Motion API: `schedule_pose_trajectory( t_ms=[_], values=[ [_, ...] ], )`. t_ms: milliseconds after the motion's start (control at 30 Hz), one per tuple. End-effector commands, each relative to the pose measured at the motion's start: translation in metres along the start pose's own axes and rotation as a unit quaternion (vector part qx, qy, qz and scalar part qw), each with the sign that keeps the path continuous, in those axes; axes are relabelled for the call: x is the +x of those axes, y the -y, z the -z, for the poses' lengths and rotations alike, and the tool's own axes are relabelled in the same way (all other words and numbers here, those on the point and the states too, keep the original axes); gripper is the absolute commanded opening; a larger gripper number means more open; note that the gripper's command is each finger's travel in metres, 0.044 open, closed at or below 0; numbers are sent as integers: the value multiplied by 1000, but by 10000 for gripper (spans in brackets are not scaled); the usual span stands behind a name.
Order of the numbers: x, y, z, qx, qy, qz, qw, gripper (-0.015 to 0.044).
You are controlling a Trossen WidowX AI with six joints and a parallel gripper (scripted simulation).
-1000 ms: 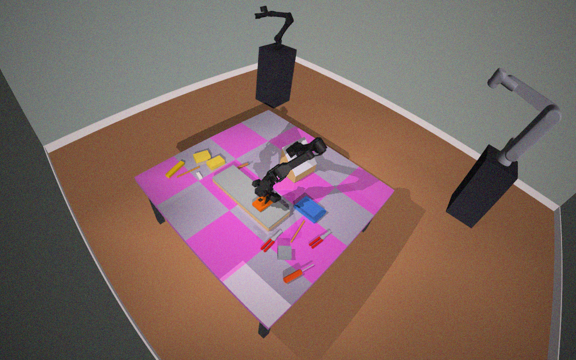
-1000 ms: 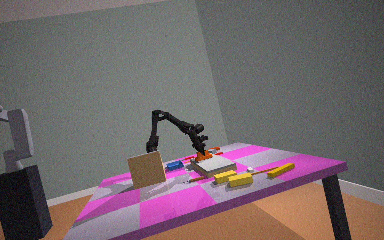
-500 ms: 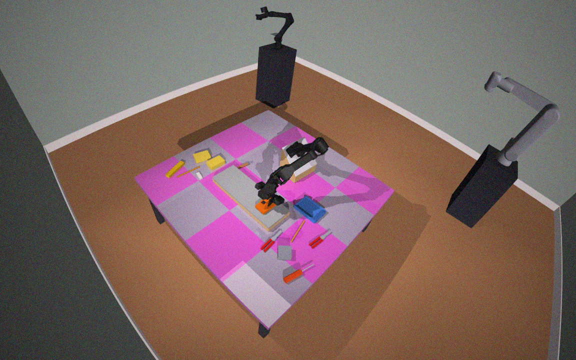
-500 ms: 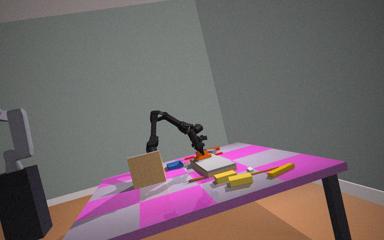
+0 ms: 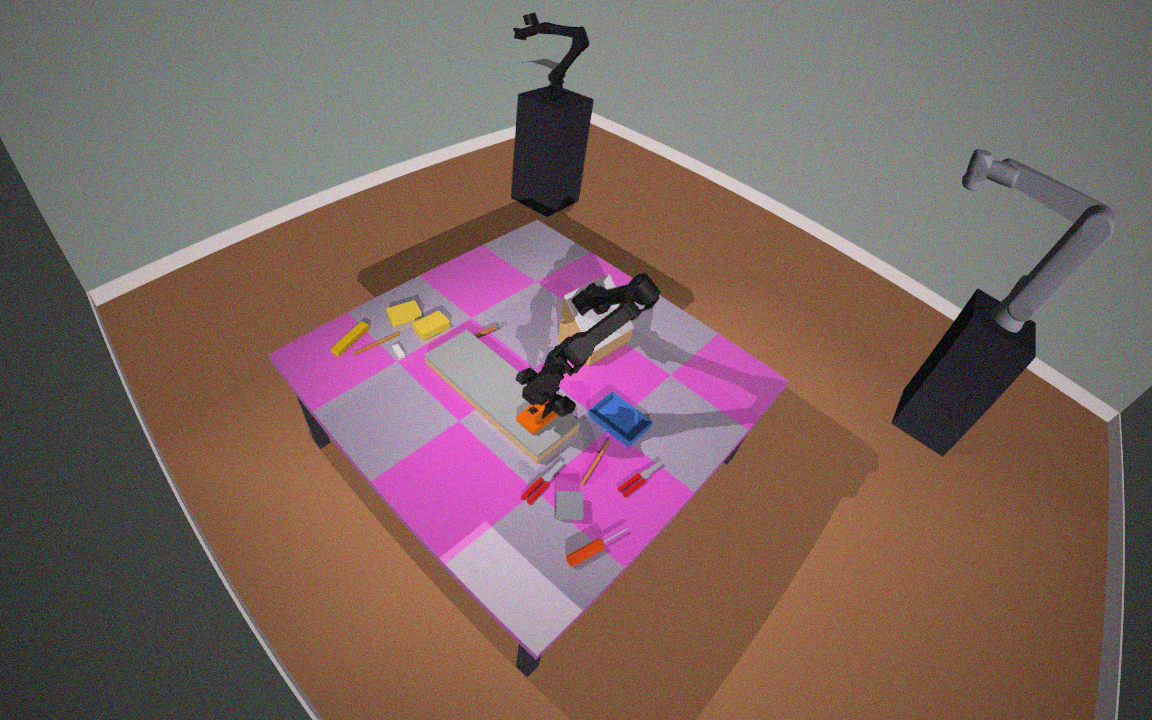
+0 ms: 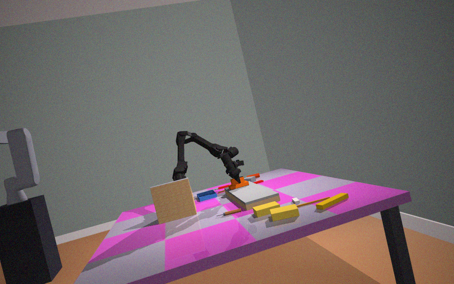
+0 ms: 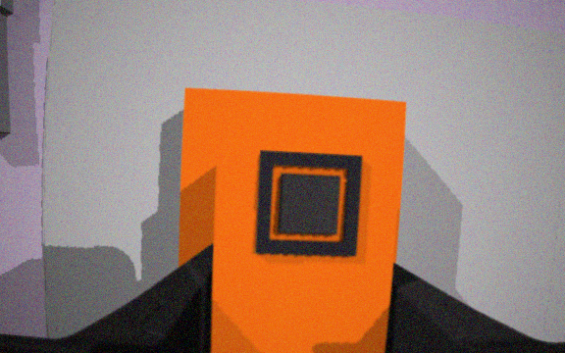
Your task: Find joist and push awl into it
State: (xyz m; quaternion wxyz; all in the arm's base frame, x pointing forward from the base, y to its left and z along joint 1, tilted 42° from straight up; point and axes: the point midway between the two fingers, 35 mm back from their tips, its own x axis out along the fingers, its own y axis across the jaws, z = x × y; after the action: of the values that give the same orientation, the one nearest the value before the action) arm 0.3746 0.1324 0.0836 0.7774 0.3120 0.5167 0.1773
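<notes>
Stud finder [image 5: 533, 417], seen from the top, lies flat on the grey floor panel [image 5: 482, 376] near its end towards the blue tray [image 5: 619, 417], directly under the gripper [image 5: 546, 404]; I judge it is kept low so that it can sense the hidden joist. From the exterior view, the jaws come down steeply onto the orange body and grip its sides. In the wrist view, the long axis of the finder runs straight away from the jaws, its far end pointing forward over the panel, with the dark square window ahead of them.
</notes>
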Motion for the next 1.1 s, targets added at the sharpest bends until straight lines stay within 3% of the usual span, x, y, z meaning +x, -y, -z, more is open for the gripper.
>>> schedule_pose_trajectory(
  t_ms=[0, 433, 1067],
  values=[
    [0, -10, 0, -2, 0, -2, 1000, 0],
    [0, -33, 0, -2, 0, -2, 1000, 0],
    [0, -20, 0, -2, 0, -2, 1000, 0]
  ],
)
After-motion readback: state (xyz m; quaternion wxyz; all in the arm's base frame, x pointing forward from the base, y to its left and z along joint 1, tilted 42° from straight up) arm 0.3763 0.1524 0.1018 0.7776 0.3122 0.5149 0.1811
